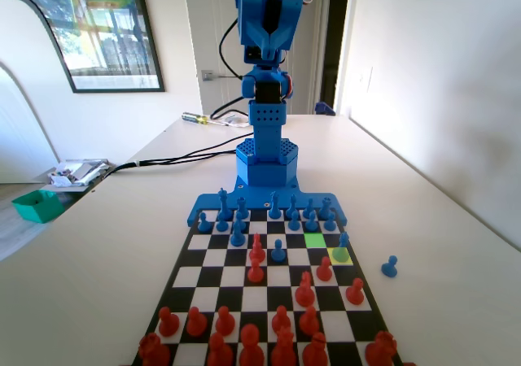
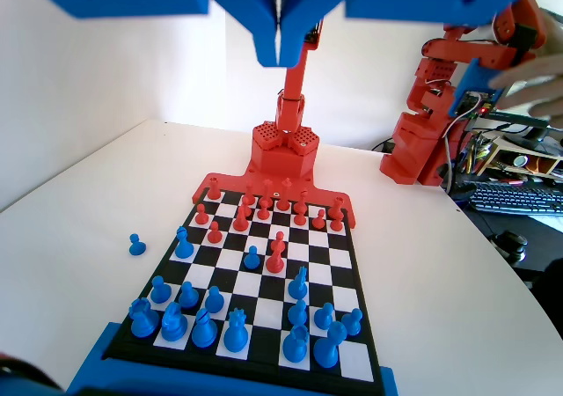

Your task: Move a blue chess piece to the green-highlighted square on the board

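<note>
The blue chess piece (image 1: pixel 343 240) sits on the right side of the board (image 1: pixel 210 260) in the fixed view, at the back edge of the yellow square (image 1: pixel 341 256) and just right of the green-highlighted square (image 1: pixel 315 240), which is bare. In the wrist view that same piece (image 2: pixel 183 243) stands near the board's left edge. The pincer (image 2: pixel 280 40) hangs high above everything with its jaws pressed together, gripping nothing — well apart from the piece. A blue pawn (image 1: pixel 278 252) stands left of the green square, red pieces (image 1: pixel 324 268) crowd nearer the camera, and a stray blue pawn (image 1: pixel 390 266) rests off the board on the worktop (image 1: pixel 106 244).
</note>
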`<state>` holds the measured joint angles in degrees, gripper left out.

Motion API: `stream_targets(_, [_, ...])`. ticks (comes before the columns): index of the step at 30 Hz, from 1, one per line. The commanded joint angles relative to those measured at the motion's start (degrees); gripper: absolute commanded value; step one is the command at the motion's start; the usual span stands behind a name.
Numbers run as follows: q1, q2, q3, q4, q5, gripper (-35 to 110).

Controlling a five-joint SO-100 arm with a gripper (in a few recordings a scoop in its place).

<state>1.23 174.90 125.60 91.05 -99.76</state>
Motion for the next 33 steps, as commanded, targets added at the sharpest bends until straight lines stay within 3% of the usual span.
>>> stream_targets(1, [0.70, 0.18, -0.53, -1.05, -0.26, 1])
stream_targets(18, [0.35, -0.35, -0.53, -0.97, -0.26, 1])
stream_targets(27, [-4.04, -6.94, -3.08, 0.00, -1.85, 3])
stream_targets(33, [-5.10, -19.25, -13.36, 1.93, -1.32, 2])
